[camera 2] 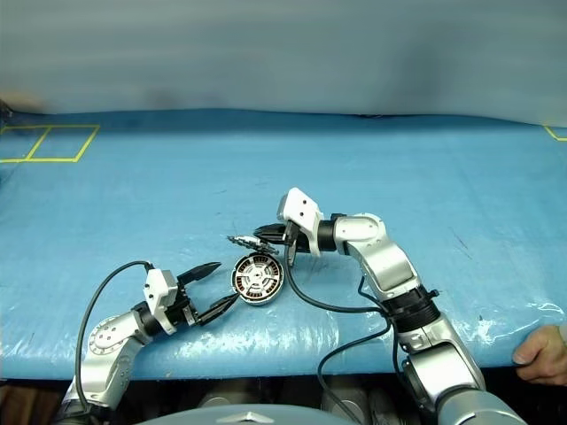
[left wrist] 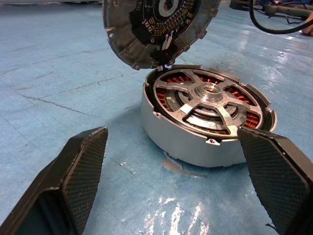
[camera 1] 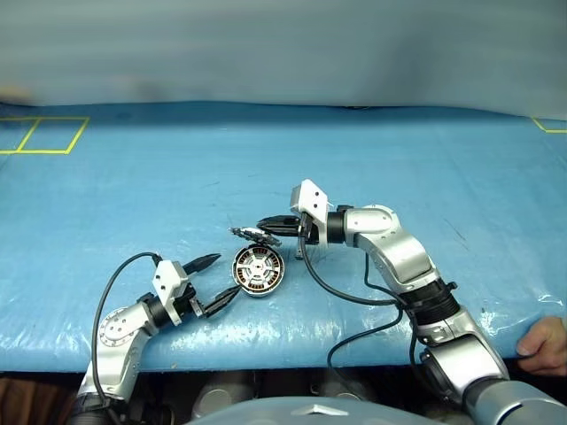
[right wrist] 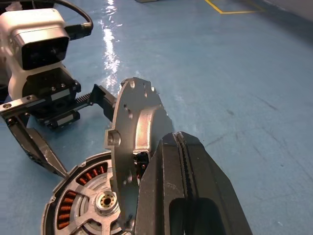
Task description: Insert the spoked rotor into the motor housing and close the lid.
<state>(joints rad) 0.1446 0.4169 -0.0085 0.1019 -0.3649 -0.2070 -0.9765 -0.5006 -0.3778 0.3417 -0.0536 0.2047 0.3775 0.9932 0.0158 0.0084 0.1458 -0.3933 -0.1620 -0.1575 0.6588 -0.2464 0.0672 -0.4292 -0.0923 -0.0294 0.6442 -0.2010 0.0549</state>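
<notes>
Your right gripper (right wrist: 183, 147) has its jaws shut on nothing, their outer side against the lid (right wrist: 131, 132), which stands tilted up on edge above the far side of the motor housing (left wrist: 208, 117). Your left gripper (camera 1: 215, 279) waits with jaws released, straddling the housing's left side. The housing sits open-face up near the surface's (camera 1: 399, 150) front edge, with the spoked rotor (left wrist: 211, 100) lying flat inside.

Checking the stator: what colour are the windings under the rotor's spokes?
Copper-orange windings, seen between the silver spokes; left wrist view shows them best.
</notes>
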